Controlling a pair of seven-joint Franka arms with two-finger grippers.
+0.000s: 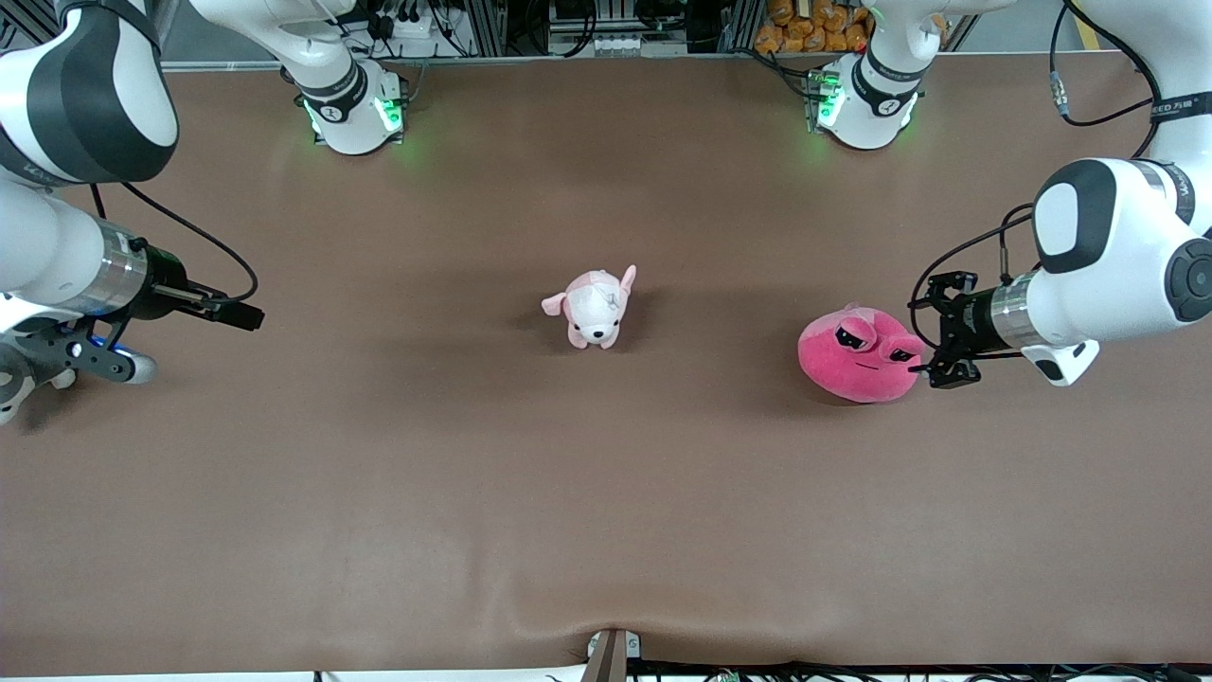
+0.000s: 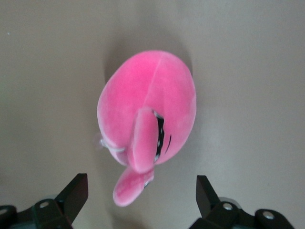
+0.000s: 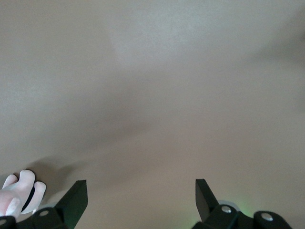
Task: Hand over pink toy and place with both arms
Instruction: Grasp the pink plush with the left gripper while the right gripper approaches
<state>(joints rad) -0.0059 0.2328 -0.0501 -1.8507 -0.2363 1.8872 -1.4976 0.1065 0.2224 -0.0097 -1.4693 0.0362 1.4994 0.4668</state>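
Observation:
The pink toy [image 1: 857, 355], a round hot-pink plush with half-lidded black eyes, lies on the brown table toward the left arm's end. My left gripper [image 1: 933, 333] hangs well above it, open and not touching it. In the left wrist view the pink toy [image 2: 147, 112] fills the middle, and one bulging eye reaches in between the spread fingers of the left gripper [image 2: 141, 193]. My right gripper [image 1: 237, 313] waits open over the table at the right arm's end, and in its wrist view the right gripper [image 3: 141, 193] has only bare table between its fingers.
A small pale pink-and-white dog plush [image 1: 595, 308] stands mid-table, between the two grippers. The arm bases [image 1: 355, 109] [image 1: 862, 104] with green lights stand at the table edge farthest from the front camera. The brown table [image 1: 473, 493] stretches toward the front camera.

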